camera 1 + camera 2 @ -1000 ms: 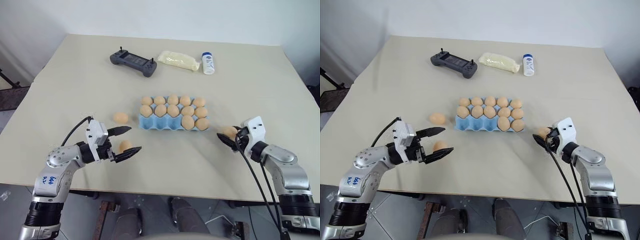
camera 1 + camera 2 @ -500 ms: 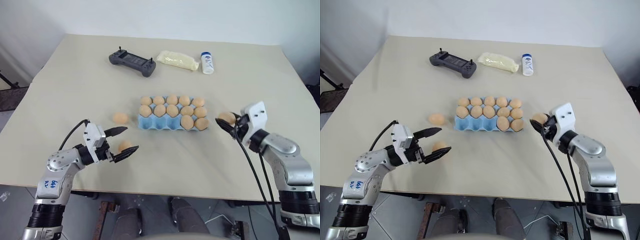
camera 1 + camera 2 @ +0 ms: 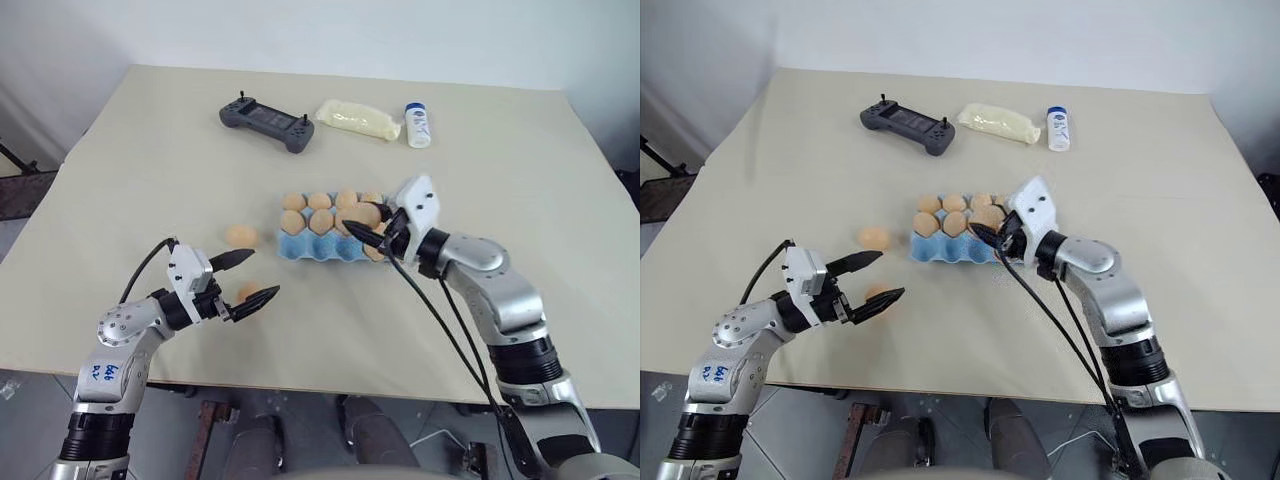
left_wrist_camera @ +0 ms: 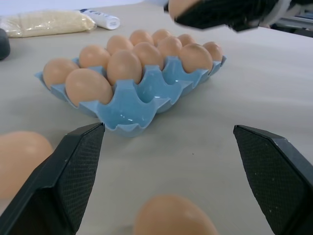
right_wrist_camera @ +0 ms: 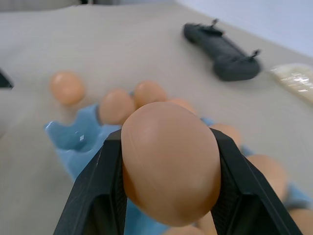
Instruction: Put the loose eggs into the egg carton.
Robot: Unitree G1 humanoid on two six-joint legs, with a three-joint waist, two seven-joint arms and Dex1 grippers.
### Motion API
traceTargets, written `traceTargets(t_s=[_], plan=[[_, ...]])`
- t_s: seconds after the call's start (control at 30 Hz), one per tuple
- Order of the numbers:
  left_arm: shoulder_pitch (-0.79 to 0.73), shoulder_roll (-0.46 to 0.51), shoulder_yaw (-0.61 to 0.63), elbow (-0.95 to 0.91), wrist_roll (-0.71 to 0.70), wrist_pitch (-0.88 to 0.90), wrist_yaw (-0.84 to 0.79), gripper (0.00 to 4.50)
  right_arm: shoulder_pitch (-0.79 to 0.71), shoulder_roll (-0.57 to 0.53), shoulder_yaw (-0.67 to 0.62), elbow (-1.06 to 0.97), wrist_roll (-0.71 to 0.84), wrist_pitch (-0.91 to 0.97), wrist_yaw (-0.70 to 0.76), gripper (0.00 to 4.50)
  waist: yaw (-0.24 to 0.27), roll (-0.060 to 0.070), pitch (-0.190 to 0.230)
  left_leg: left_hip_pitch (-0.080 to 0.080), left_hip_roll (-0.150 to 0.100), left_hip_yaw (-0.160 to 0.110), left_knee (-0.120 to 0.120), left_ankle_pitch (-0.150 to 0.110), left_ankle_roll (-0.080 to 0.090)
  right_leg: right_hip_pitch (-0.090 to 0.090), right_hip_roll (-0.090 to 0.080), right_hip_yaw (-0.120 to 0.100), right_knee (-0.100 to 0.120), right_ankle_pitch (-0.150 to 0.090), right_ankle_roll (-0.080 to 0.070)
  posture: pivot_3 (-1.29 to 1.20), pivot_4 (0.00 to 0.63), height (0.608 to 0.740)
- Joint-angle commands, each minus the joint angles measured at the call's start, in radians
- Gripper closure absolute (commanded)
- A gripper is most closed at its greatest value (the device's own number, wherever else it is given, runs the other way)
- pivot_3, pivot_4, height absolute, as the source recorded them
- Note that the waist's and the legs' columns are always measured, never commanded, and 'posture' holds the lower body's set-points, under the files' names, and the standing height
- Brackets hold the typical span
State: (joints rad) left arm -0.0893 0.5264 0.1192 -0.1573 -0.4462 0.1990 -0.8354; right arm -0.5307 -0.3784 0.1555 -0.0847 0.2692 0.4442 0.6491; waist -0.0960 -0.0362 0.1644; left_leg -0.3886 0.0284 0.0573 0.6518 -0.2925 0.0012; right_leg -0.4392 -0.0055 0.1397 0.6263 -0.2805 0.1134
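Note:
The light-blue egg carton (image 3: 300,246) lies mid-table with several tan eggs in its cups; its front-left cups (image 4: 128,113) are bare. My right gripper (image 3: 362,224) hovers over the carton's right half, shut on a loose egg (image 5: 168,161). My left gripper (image 3: 263,272) stands open near the table's front left, pointing toward the carton. One loose egg (image 3: 249,291) lies on the table between its fingers (image 4: 73,176), not gripped. Another loose egg (image 3: 240,235) rests just left of the carton.
A dark grey gamepad (image 3: 266,122), a pale yellow bag (image 3: 357,119) and a small white bottle (image 3: 417,125) lie in a row at the back of the beige table (image 3: 520,200). The table's front edge runs just under both arms.
My right gripper has carried its egg leftward and upward, from the table right of the carton to above the carton. The left gripper has stayed open in place.

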Motion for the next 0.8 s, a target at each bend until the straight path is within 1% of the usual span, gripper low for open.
traceTargets(t_s=[0.03,0.1,0.17,0.3,0.5,0.6,0.7,0.8], plan=[[0.012,-0.001,0.021,-0.054,-0.013,-0.003,0.016,0.0,-0.025,0.018,0.021,0.003,-0.015,-0.04,0.024,2.8,0.0,0.0,0.0,0.0,0.0,0.0,0.0,0.0,0.0,0.0,-0.001,-0.001,0.0,0.0,0.0,0.0,0.15,0.74],[0.018,-0.001,0.021,-0.061,-0.014,-0.003,0.023,0.0,-0.032,0.029,0.034,0.019,-0.026,-0.05,0.03,2.08,-0.001,0.0,0.0,0.0,0.0,0.0,0.0,0.0,0.0,0.0,-0.002,-0.003,0.0,0.0,0.0,0.0,0.15,0.74],[0.021,-0.002,0.023,-0.067,-0.015,-0.002,0.031,0.0,-0.04,0.032,0.047,0.036,-0.043,-0.054,0.034,1.49,-0.001,0.0,0.0,0.0,0.0,0.0,0.0,0.0,0.0,0.0,-0.003,-0.004,0.0,0.0,0.0,0.0,0.15,0.74],[0.032,-0.002,0.026,-0.083,-0.017,0.001,0.044,0.0,-0.043,0.029,0.04,0.031,-0.053,-0.057,0.043,0.05,-0.001,0.0,0.0,0.0,0.0,-0.001,0.0,0.0,0.0,0.0,-0.003,-0.005,0.001,0.0,0.0,0.0,0.15,0.74],[0.046,-0.006,0.046,-0.111,-0.026,0.015,0.083,0.0,-0.033,-0.019,-0.012,-0.025,-0.034,-0.061,0.071,0.02,0.0,0.0,0.0,0.0,0.0,-0.001,0.0,0.0,0.0,0.0,-0.003,-0.007,0.0,0.0,-0.001,0.0,0.15,0.74],[0.063,-0.01,0.069,-0.138,-0.033,0.032,0.116,0.0,0.0,-0.068,-0.067,-0.088,0.033,-0.049,0.131,0.02,0.007,0.0,0.0,-0.001,-0.001,-0.002,-0.001,0.0,0.0,0.0,-0.004,-0.009,0.0,0.0,-0.001,0.0,0.15,0.74],[0.077,-0.029,0.129,-0.165,-0.066,0.055,0.182,0.0,0.034,-0.117,-0.115,-0.127,0.1,-0.02,0.191,0.02,0.011,0.0,0.0,-0.001,0.0,-0.002,-0.002,0.0,0.0,0.0,-0.004,-0.01,-0.001,0.0,-0.001,0.0,0.15,0.74],[0.101,-0.052,0.19,-0.201,-0.096,0.085,0.249,0.0,0.082,-0.188,-0.165,-0.138,0.182,-0.032,0.312,0.02,0.013,0.0,0.0,-0.001,0.0,-0.004,-0.001,0.0,0.0,0.001,-0.004,-0.011,-0.001,-0.001,-0.001,0.0,0.15,0.74]])
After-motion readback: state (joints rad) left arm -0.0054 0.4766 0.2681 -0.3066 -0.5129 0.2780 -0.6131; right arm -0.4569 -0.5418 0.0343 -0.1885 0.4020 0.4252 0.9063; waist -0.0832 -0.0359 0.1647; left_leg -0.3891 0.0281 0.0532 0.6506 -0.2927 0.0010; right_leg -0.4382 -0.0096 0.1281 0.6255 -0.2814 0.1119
